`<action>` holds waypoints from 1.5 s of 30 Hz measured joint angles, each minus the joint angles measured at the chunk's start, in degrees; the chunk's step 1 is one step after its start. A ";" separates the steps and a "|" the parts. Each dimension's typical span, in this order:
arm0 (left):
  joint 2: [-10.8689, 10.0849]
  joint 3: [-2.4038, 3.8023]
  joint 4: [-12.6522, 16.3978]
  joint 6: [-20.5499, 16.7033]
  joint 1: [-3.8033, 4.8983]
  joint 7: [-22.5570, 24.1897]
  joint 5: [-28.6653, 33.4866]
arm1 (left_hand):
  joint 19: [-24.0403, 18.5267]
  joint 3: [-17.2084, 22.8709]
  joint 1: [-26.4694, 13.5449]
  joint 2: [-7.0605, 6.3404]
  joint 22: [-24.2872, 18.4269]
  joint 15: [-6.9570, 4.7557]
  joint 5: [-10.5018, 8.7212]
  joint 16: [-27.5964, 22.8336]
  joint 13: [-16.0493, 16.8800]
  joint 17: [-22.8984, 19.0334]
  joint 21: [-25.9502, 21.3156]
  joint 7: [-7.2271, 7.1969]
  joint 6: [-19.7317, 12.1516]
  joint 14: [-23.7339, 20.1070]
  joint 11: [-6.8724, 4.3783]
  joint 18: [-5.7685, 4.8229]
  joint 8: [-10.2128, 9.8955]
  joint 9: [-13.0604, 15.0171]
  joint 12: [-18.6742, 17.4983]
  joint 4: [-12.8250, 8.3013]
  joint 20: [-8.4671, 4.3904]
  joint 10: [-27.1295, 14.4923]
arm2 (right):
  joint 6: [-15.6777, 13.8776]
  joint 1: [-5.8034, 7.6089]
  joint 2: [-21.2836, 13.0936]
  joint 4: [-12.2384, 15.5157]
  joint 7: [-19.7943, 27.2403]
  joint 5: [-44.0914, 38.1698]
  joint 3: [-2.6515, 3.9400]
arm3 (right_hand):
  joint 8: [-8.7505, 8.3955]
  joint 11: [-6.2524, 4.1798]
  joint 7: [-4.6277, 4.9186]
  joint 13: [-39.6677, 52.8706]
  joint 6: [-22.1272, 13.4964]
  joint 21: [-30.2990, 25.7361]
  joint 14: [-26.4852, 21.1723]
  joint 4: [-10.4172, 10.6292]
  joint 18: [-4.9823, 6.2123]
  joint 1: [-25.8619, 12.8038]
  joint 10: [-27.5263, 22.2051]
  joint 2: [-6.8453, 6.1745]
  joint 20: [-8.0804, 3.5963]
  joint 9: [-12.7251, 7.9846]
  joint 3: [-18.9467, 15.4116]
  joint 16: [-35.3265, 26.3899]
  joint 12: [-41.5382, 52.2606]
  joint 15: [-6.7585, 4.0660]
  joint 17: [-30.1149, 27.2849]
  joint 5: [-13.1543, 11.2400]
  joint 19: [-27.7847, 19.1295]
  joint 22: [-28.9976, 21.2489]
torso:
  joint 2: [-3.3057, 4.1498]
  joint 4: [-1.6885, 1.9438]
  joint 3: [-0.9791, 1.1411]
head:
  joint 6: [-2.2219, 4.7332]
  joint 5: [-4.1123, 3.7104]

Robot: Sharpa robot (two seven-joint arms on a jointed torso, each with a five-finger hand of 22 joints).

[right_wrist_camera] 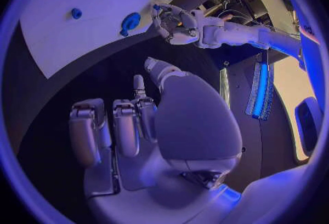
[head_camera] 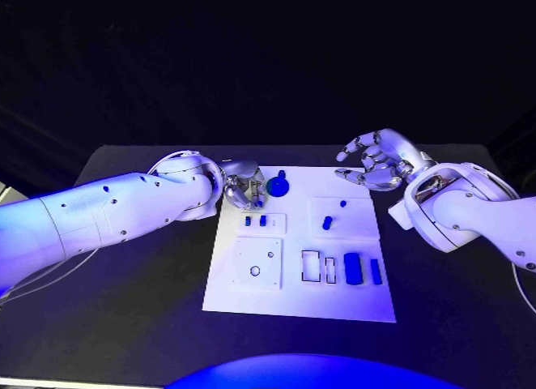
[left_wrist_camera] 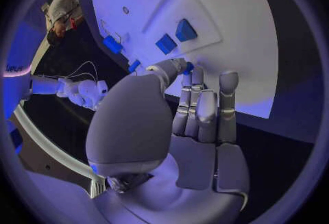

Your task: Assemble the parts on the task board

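The white task board (head_camera: pixel 297 288) lies in the middle of the table. My left hand (head_camera: pixel 243 188) hovers over its far left corner and pinches a small blue part (left_wrist_camera: pixel 188 66) between thumb and a finger. Just right of that hand lies a round blue part with a stem (head_camera: pixel 278 185). Two small blue blocks (head_camera: pixel 255 220) stand in a plate below the hand. A blue peg (head_camera: pixel 326 222) stands mid-board. Two long blue pieces (head_camera: pixel 362 269) lie at the near right. My right hand (head_camera: pixel 376 162) is raised over the far right corner, fingers curled in, holding nothing.
A raised white plate with holes (head_camera: pixel 257 263) sits at the board's near left, with slots (head_camera: pixel 318 267) beside it. Black table (head_camera: pixel 140 275) surrounds the board on all sides. A cable (head_camera: pixel 46 279) trails under my left arm.
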 measured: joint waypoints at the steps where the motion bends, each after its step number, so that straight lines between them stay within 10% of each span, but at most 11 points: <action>1: -0.04 0.00 -0.03 0.09 0.01 -0.06 -0.02 | 0.00 0.00 0.00 0.00 0.04 0.00 -0.03 0.00 0.00 0.06 0.00 0.01 0.01 0.00 0.00 0.00 0.00 0.00 0.00 0.00 0.00 0.00 | 0.00 0.00 0.00 0.00 0.00 0.00 0.00 | 0.00 0.00 0.00 0.00 0.00 0.00 0.00 0.00 0.00 0.00 0.00 0.00 0.00 0.00 0.00 0.00 0.00 0.00 0.02 0.00 0.00 0.00 | -0.01 0.00 0.01 | 0.00 -0.02; 45: 0.56 -0.14 -0.64 0.00 -0.08 -0.79 1.21 | 0.28 0.72 -0.88 1.41 0.24 0.32 0.27 0.23 -0.16 -0.10 0.23 1.05 -1.03 0.70 0.84 0.00 -2.84 -0.16 -3.50 -1.04 0.13 -0.04 | 0.02 -0.01 0.02 -0.05 0.01 0.00 0.00 | 0.00 0.00 0.00 -0.02 0.00 0.00 0.00 0.00 0.00 0.00 0.00 0.00 0.00 0.00 0.00 0.00 0.00 0.00 0.02 0.00 0.00 0.03 | 0.01 -0.02 0.04 | 0.07 -0.02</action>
